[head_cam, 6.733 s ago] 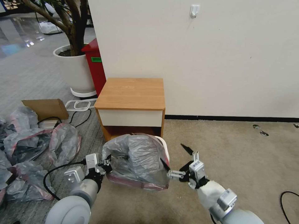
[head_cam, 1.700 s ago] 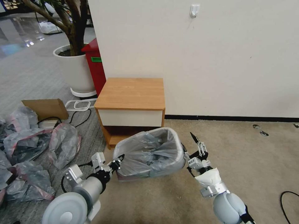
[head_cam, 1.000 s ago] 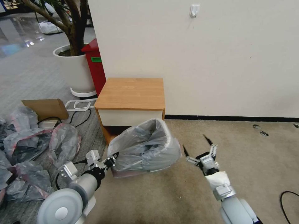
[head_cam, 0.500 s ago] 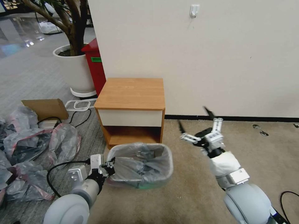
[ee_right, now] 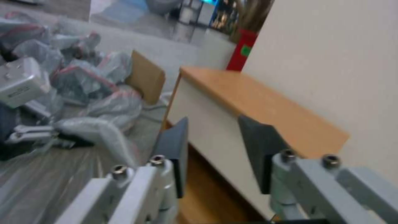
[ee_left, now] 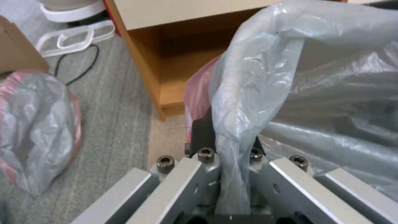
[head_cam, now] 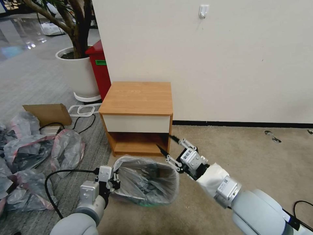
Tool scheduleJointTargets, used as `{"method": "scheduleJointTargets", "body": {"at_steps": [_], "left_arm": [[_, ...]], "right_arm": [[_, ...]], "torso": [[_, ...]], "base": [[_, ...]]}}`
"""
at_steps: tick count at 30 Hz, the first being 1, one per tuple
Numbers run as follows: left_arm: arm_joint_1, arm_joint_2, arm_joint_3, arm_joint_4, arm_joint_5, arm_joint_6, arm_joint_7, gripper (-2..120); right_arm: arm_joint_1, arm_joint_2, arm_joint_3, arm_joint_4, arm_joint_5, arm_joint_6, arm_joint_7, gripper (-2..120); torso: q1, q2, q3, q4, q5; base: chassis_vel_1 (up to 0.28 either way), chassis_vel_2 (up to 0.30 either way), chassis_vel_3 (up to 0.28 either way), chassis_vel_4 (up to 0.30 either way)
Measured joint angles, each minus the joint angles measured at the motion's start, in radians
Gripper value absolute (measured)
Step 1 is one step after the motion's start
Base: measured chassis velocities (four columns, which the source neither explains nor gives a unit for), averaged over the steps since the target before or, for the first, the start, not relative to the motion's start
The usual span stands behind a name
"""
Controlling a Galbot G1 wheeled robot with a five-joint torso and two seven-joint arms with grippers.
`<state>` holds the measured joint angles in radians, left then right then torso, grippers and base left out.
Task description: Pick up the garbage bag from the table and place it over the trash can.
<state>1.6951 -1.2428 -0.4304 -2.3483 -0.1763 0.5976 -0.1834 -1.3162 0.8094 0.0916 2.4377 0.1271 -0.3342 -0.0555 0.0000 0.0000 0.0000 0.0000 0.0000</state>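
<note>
Left gripper [head_cam: 114, 182]: fingers pinching bag [head_cam: 146, 182] | right gripper [head_cam: 168, 148]: fingers spread, frame centre | risk: pulling tips can [head_cam: 156, 199]

Can [head_cam: 148, 199]: my 12 o'clock, before the table [head_cam: 138, 98].
Bag [head_cam: 143, 181]: in and over it.
Bag pile [head_cam: 24, 156]: my 9 o'clock.

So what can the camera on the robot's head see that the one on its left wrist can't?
Only the head view has the open right gripper above the small cream-beige plastic trash can, and the big white round planter. Only the left wrist view shows, close up, the left gripper pinching a fold of the thin grey plastic garbage bag. Both show that bag and the orange-brown wooden table.
</note>
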Motion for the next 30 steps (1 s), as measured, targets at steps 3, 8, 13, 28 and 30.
{"method": "scheduleJointTargets", "body": {"at_steps": [3,8,13,28,30], "left_arm": [[-0.003,-0.008,0.017,0.013,0.02,-0.003,0.001,0],[-0.007,-0.021,0.034,0.015,0.027,-0.004,0.0,0],[-0.007,-0.031,0.041,0.018,0.033,-0.007,-0.003,0],[-0.004,-0.042,0.091,0.025,0.097,-0.03,0.001,0],[-0.002,-0.042,0.093,0.024,0.101,-0.031,0.002,0]], "right_arm": [[-0.004,-0.012,-0.016,-0.003,0.005,-0.036,-0.004,17],[0.015,-0.038,-0.074,-0.038,-0.021,-0.062,-0.031,1],[0.064,-0.037,-0.163,-0.113,-0.06,-0.095,-0.06,0],[0.282,0.116,-0.44,-0.389,-0.17,-0.24,-0.112,0],[0.299,0.124,-0.453,-0.403,-0.172,-0.249,-0.118,0]], "torso": [[0.0,0.0,0.0,-0.0001,0.0],[0.0,0.0,0.0,-0.0001,0.0],[0.0,0.0,0.0,0.0,0.0],[0.0,0.0,0.0,0.0,-0.0002],[0.0,0.0,0.0,0.0,-0.0001]], "base": [[0.0,0.0,0.0,0.0],[0.0,0.0,0.0,0.0],[0.0,0.0,0.0,0.0],[0.0,0.0,0.0,0.0],[0.0,0.0,0.0,0.0]]}}
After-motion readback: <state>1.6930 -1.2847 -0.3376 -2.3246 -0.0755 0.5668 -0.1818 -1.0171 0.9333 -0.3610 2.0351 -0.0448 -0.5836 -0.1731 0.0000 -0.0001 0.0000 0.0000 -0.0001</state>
